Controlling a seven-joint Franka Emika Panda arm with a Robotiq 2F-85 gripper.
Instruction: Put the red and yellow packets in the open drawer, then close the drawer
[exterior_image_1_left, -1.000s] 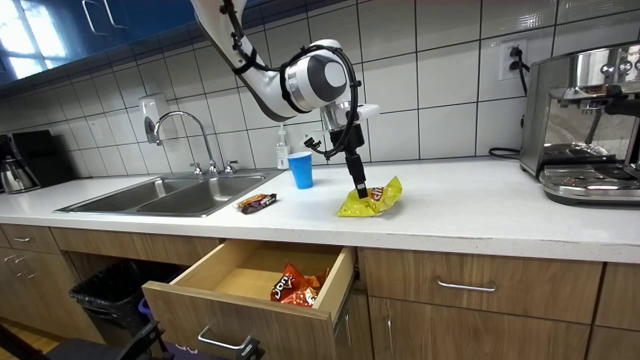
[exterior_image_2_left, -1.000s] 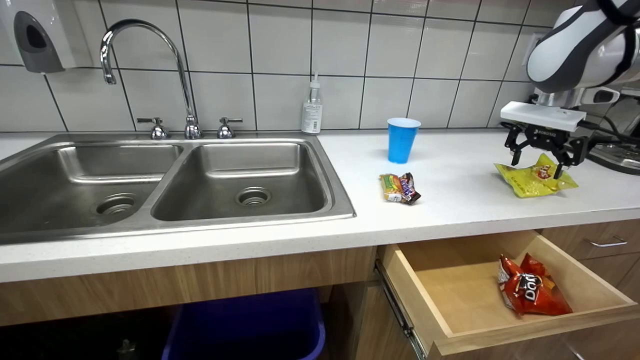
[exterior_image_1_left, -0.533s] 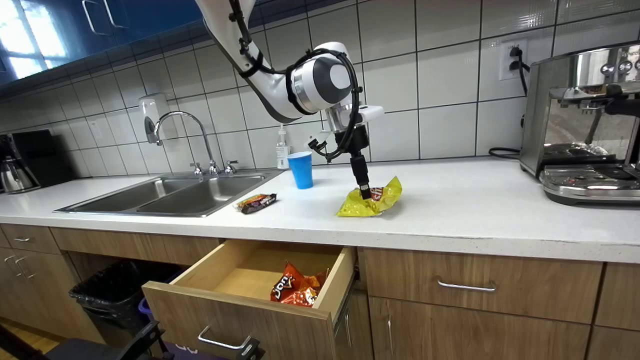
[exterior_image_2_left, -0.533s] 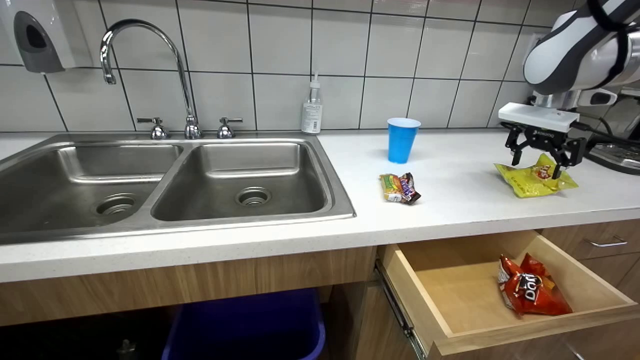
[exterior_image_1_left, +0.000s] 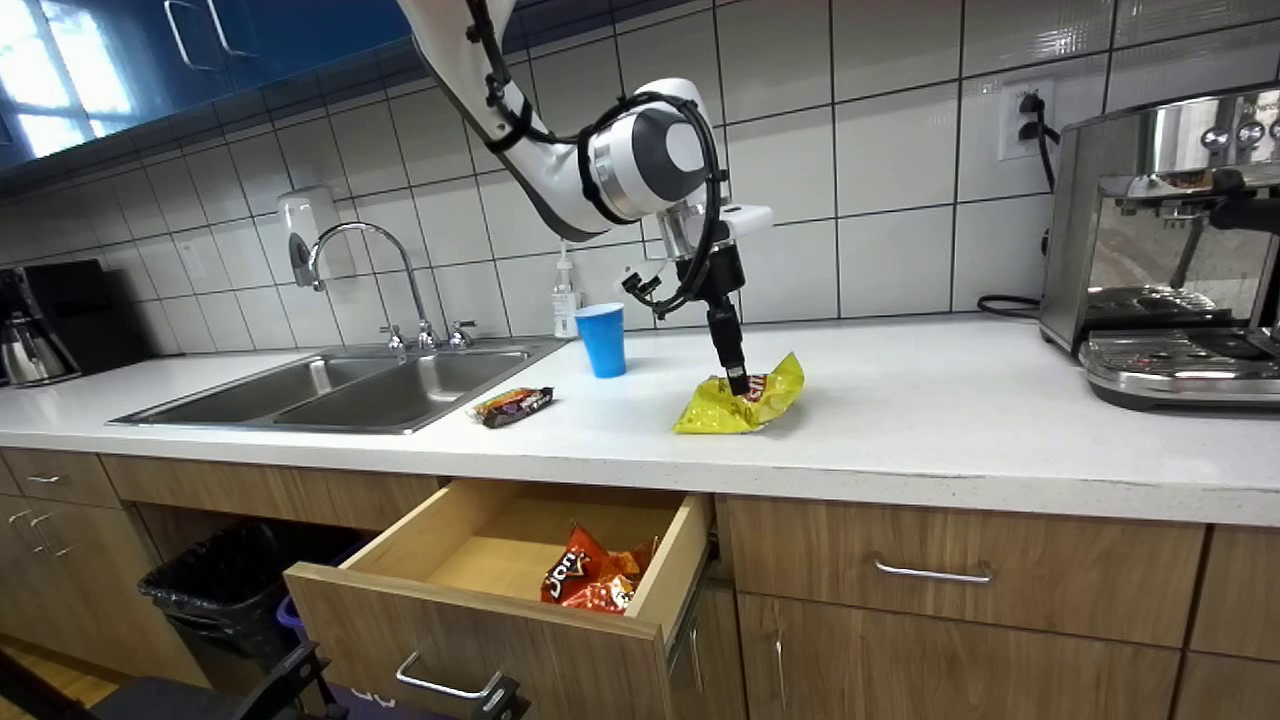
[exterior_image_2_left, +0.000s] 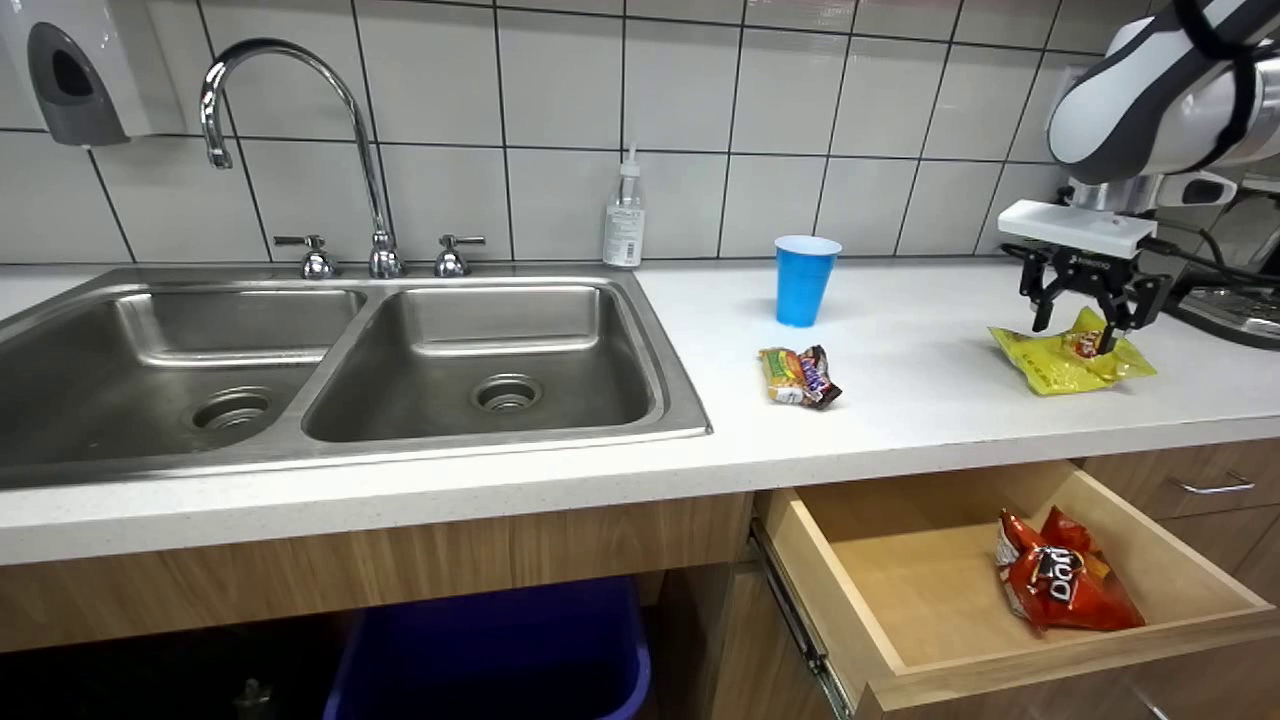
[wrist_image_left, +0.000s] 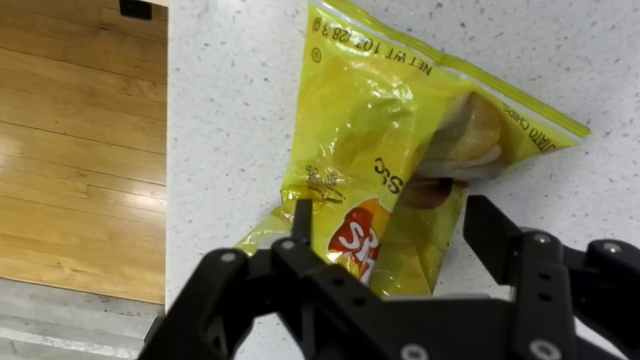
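Note:
The yellow packet (exterior_image_1_left: 715, 408) lies on the white counter in both exterior views (exterior_image_2_left: 1060, 365). It fills the middle of the wrist view (wrist_image_left: 350, 125). My gripper (exterior_image_2_left: 1074, 338) points down over this packet; in the wrist view the fingers (wrist_image_left: 390, 205) are apart, one over the packet's left part and one just off its right edge. They are not shut on it; whether the tips touch it I cannot tell. The red packet (exterior_image_1_left: 590, 578) lies inside the open drawer (exterior_image_1_left: 480, 630), against its right side; both also show in an exterior view, packet (exterior_image_2_left: 1065, 585) and drawer (exterior_image_2_left: 900, 610).
A blue cup (exterior_image_1_left: 601, 340) and small candy packets (exterior_image_1_left: 513, 406) stand left of the yellow packet. The sink (exterior_image_2_left: 500, 370) with its tap (exterior_image_2_left: 375, 200) is further left. A coffee machine (exterior_image_1_left: 1170, 250) stands at the right. The counter's front edge (exterior_image_1_left: 800, 480) overhangs the drawer.
My gripper has shifted slightly to the right over the yellow packet in an exterior view. Its fingers have drawn somewhat closer together. Packets and drawer have not moved.

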